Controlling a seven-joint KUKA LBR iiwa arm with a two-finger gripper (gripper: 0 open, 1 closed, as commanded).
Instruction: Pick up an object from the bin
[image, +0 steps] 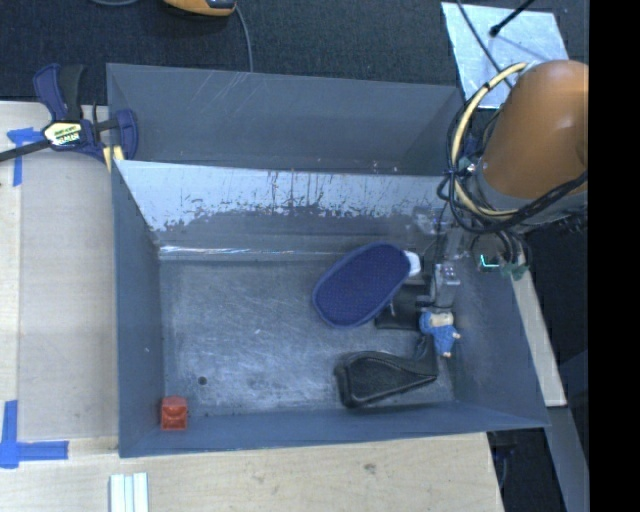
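Blue oval pad (362, 285) lies unlifted at three o'clock in the bin (250, 330), beside the tool (440, 308); open or closed, I cannot tell.

I see the bin (250, 340) floor open at left and middle, bar a red block (174, 412) in the near-left corner. At right, a blue oval pad (360, 285) and black wedge (385, 380) crowd the claw (440, 322).

Rounded orange cover (540, 125), looped black and yellow cables (462, 160), grey metal wrist (447, 265)
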